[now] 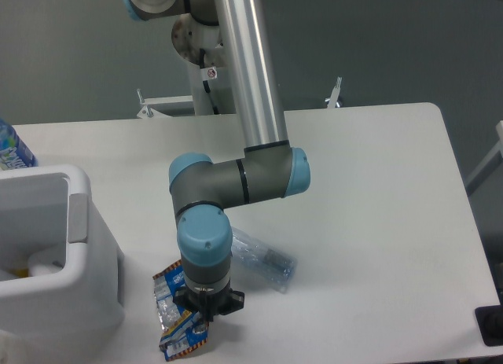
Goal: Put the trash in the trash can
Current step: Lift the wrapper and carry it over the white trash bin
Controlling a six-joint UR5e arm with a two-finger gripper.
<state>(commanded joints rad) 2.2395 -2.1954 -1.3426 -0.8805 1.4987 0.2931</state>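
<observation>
The blue-and-orange foil wrapper [177, 313] lies flat and crinkled on the table near the front edge. My gripper [206, 317] points straight down right over its right part; the black fingers show below the wrist, shut on the wrapper. The crushed clear plastic bottle [263, 259] lies on its side just right of the wrist, its label dark and hard to read. The large white trash can [55, 246] stands at the left edge, its wall a short way left of the wrapper.
A blue-labelled water bottle [12, 148] shows at the far left behind the trash can. Something yellow [23, 271] lies inside the can. The table's front edge runs just below the wrapper. A dark object [489, 325] sits at the right edge.
</observation>
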